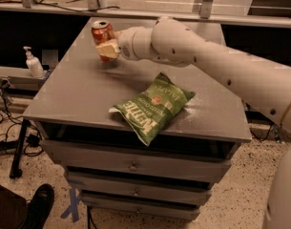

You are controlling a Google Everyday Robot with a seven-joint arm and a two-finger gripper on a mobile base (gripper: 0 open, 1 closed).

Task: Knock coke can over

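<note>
The coke can [102, 31], red-orange with a silver top rim, leans to the left near the far left of the grey cabinet top [78, 94]. My gripper [107, 50] is cream-coloured and sits right against the can's lower front, leaving its base showing. The white arm reaches in from the right across the back of the cabinet top.
A green chip bag [152, 106] lies near the front edge of the cabinet top. Drawers [133, 166] sit below it. A pump bottle [33, 63] stands on a low ledge to the left. A person's shoe [36, 208] and cables are on the floor at the left.
</note>
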